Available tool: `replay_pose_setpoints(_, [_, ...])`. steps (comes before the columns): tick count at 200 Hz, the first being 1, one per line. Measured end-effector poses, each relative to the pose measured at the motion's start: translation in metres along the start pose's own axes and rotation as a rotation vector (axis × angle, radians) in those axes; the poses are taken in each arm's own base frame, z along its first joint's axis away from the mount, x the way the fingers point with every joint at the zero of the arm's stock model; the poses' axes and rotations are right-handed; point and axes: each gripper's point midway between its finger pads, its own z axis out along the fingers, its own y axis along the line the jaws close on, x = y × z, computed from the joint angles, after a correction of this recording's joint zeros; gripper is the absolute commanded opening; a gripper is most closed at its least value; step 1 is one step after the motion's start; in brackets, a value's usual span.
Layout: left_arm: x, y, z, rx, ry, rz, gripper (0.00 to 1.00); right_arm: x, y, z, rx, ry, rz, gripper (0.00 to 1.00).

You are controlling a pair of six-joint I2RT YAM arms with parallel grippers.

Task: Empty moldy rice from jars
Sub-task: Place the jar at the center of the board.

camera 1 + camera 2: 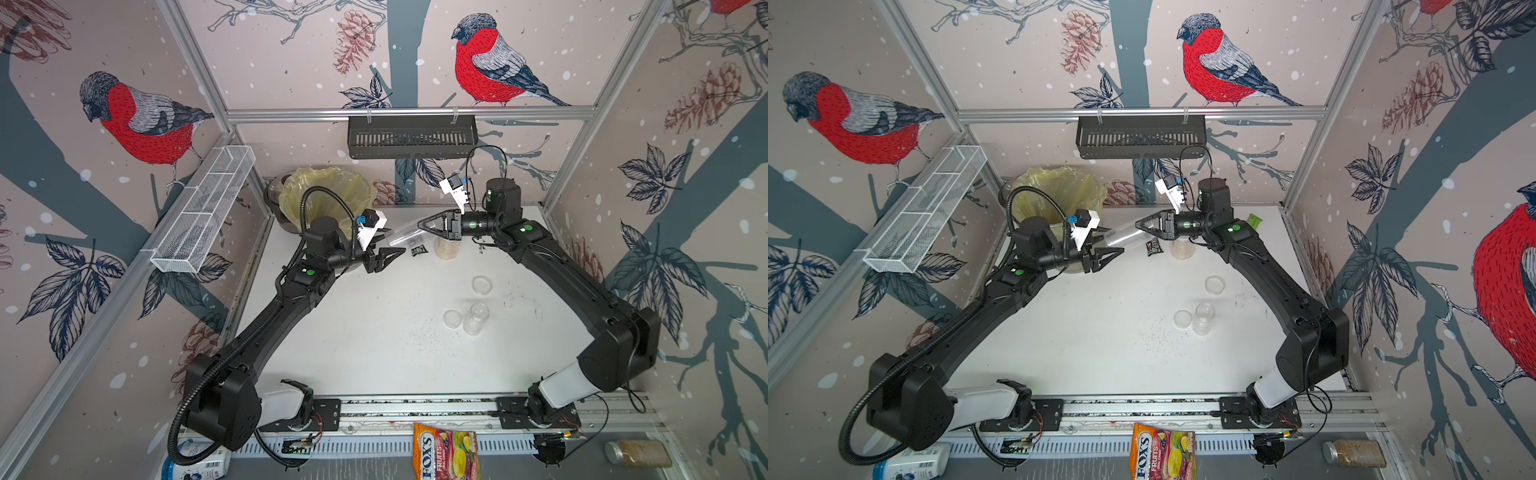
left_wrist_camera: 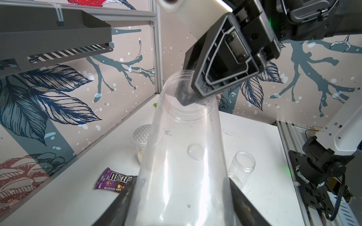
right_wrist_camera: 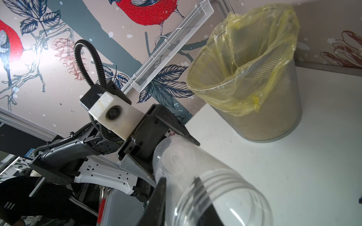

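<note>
White table: lifted slim jar empty; dotted-lid jar holds rice.

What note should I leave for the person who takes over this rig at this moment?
Left claw: shut on the base of the held jar, level above the table, near the bin.
Right claw: shut on its rim, one finger inside the mouth.
Done: held jar and open jar on the table look empty; two lids lie beside.
Left: wide jar, lid on, holds rice.
</note>
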Motion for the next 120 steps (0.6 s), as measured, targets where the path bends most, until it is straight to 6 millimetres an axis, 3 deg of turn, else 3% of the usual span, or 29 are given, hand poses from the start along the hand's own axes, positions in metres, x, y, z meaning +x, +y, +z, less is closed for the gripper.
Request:
replay_pose_setpoints(14, [0.002, -0.001, 0.001, 0.008, 0.005, 0.005, 0.37, 0.002, 0.005, 0.0, -0.027, 0.012, -0.003, 0.07])
replay_pose_setpoints(38, [0.004, -0.002, 0.002, 0.018, 0.007, 0.027, 0.53, 0.004, 0.014, 0.0, -0.063, 0.038, 0.003, 0.05])
replay_pose_setpoints(66, [0.005, 0.0, 0.002, 0.007, 0.011, 0.026, 0.75, 0.004, 0.01, 0.001, -0.032, 0.049, -0.003, 0.03])
replay_pose_setpoints(70, [0.005, 0.001, 0.002, 0.005, 0.011, 0.026, 0.95, 0.004, 0.009, 0.001, -0.026, 0.049, -0.003, 0.03])
replay_pose_setpoints(72, [0.005, 0.001, 0.002, 0.004, 0.011, 0.025, 0.98, 0.004, 0.009, 0.0, -0.022, 0.05, 0.0, 0.03])
replay_pose_setpoints(106, [-0.004, 0.014, 0.001, -0.072, -0.012, 0.024, 0.99, 0.009, -0.03, -0.014, 0.178, 0.041, 0.06, 0.02])
replay_pose_setpoints(120, [-0.004, 0.015, 0.002, -0.076, -0.011, 0.023, 0.99, 0.008, -0.037, -0.021, 0.228, 0.032, 0.066, 0.02])
